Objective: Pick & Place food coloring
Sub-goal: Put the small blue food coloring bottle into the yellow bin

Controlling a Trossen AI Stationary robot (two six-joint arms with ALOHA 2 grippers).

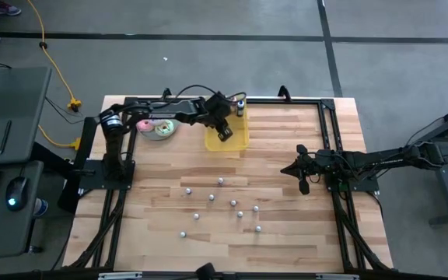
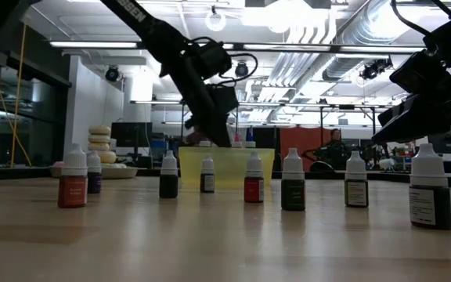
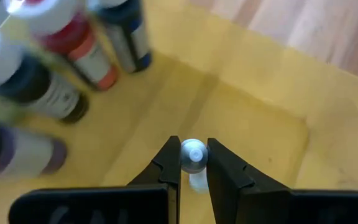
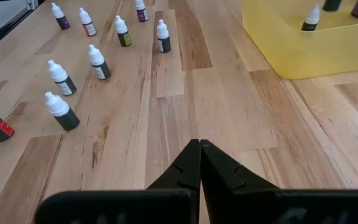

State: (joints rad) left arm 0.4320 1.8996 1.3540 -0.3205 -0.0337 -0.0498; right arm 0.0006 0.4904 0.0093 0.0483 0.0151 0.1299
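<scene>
The left gripper (image 3: 193,163) is clamped on the white cap of a small food coloring bottle (image 3: 193,155), with the bottle hanging straight below the fingertips over the floor of the yellow tray (image 3: 260,106); holding by the cap keeps the body upright, which I judge suits setting it down standing. Just beyond the gripper, toward the tray's far wall, several other small bottles (image 3: 86,53) with red, dark and blue bodies already stand grouped together (they blur too much to count), so the carried bottle sits over bare floor where nothing crowds the fingers. In the high view the same gripper (image 1: 224,131) is over the tray (image 1: 236,144), with a plate of donuts (image 1: 160,128) beside it under the arm. Farther out on the wooden table (image 1: 286,233), the remaining dropper bottles (image 1: 221,181) stand upright and spaced apart, each with room around its cap for a grasp from above. The right gripper (image 4: 199,158) waits farthest from the tray's contents, fingers pressed together on nothing, hovering over bare wood between tray and scattered bottles (image 4: 61,78), probably parked clear of the left arm's path.
</scene>
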